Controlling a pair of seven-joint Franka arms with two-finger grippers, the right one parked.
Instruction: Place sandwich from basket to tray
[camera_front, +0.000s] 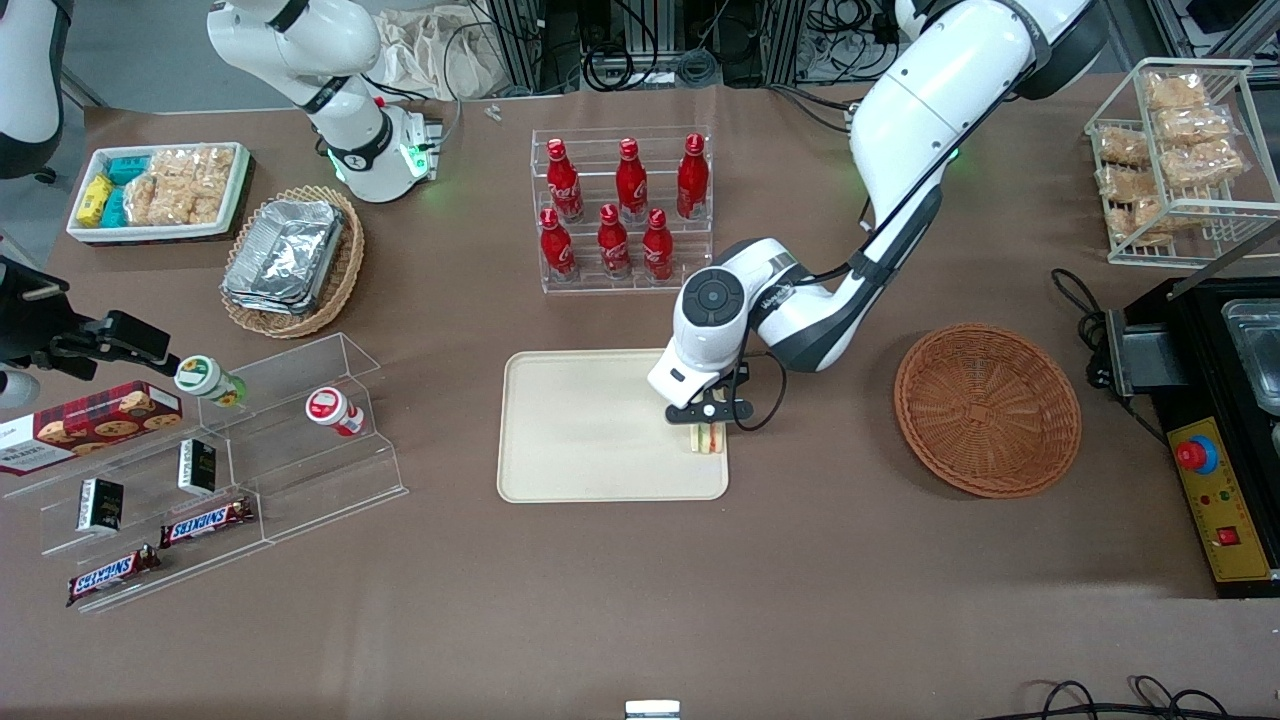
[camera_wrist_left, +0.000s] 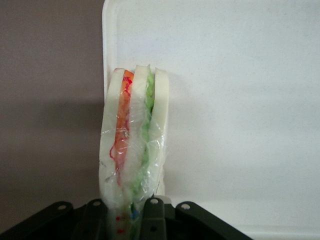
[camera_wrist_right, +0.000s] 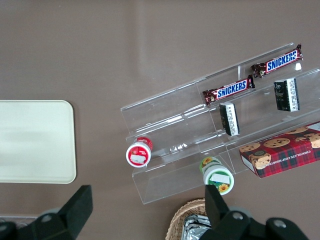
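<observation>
My left gripper (camera_front: 710, 414) is shut on the sandwich (camera_front: 707, 438), a plastic-wrapped white wedge with orange and green layers. It holds the sandwich at the cream-beige tray (camera_front: 570, 430), just inside the rim toward the working arm's end. I cannot tell whether the sandwich touches the tray. In the left wrist view the sandwich (camera_wrist_left: 134, 135) stands between the dark fingers (camera_wrist_left: 154, 220) of the gripper (camera_wrist_left: 125, 220), against the tray (camera_wrist_left: 230, 100) near its rim. The reddish-brown basket (camera_front: 987, 408) lies empty toward the working arm's end. The tray's corner also shows in the right wrist view (camera_wrist_right: 35, 142).
A clear rack of red bottles (camera_front: 622, 205) stands farther from the camera than the tray. A tan basket with foil containers (camera_front: 293, 258) and a clear shelf with snacks (camera_front: 215, 470) lie toward the parked arm's end. A black control box (camera_front: 1215, 440) sits beside the basket.
</observation>
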